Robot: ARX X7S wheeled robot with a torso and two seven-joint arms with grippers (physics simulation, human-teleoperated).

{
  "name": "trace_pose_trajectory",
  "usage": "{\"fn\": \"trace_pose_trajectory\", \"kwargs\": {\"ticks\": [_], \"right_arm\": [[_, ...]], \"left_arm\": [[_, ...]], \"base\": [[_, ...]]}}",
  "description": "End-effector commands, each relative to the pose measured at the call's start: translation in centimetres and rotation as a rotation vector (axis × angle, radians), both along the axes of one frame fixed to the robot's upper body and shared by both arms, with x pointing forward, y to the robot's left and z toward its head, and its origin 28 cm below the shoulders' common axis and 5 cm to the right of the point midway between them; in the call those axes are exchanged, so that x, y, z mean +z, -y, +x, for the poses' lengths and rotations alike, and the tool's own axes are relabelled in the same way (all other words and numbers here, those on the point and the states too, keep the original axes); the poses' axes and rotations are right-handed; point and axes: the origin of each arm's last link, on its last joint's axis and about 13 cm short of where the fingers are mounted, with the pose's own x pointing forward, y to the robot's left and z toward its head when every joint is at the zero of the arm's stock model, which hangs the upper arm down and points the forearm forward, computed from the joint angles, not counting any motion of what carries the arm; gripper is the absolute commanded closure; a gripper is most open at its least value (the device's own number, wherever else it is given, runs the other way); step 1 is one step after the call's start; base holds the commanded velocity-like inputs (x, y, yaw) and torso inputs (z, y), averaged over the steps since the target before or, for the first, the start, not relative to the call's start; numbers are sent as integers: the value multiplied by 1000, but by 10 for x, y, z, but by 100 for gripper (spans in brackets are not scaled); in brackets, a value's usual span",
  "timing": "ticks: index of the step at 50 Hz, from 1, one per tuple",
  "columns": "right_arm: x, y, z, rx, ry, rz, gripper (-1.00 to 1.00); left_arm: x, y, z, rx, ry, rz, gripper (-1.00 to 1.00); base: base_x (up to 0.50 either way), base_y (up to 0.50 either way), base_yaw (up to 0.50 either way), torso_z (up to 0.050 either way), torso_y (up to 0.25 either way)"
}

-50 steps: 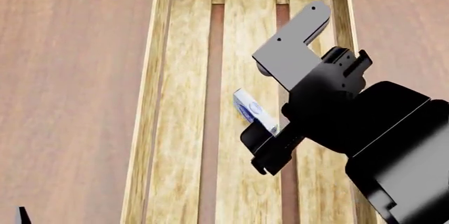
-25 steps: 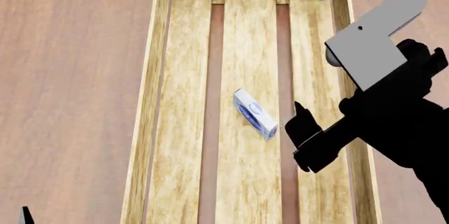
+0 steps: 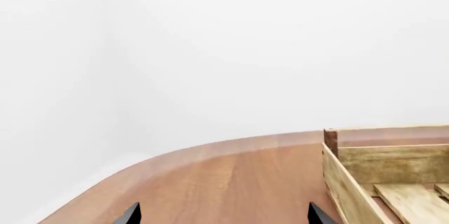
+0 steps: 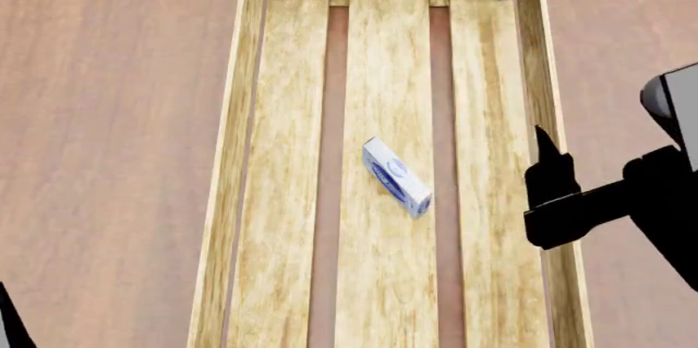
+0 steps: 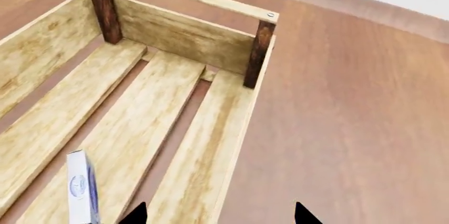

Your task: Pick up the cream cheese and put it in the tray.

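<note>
The cream cheese lies in the tray — right gripper spread, empty; left gripper apparently spread too.

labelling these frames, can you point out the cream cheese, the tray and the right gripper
cream cheese (image 4: 396,176): head view, on the box's white face with the blue oval logo.
tray (image 4: 242,152): head view, on its long side wall.
right gripper (image 5: 217,214): right wrist view, midway between the two dark fingertips.

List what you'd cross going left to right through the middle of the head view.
Bare table → tray left wall → cream cheese lying on the tray's middle slat → right claw over the tray's right wall.
</note>
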Motion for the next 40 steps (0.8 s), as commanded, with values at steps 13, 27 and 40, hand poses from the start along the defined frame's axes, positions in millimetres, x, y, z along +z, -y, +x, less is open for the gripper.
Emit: {"fn": "trace_pose_trajectory", "kwargs": {"ticks": [13,27,40], "right_arm": [[-22,7,-1,-101,155,115,-100],[-21,5,6,-133,220,125,-100],[8,4,4,-177,359,243,-100]], "left_arm": [[127,-41,74,101,65,33,-100],[188,-52,98,143,63,6,-100],[256,-49,93,150,92,-51,-100]], "base": [[0,0,0,0,0],[0,0,0,0,0],[0,0,0,0,0]]}}
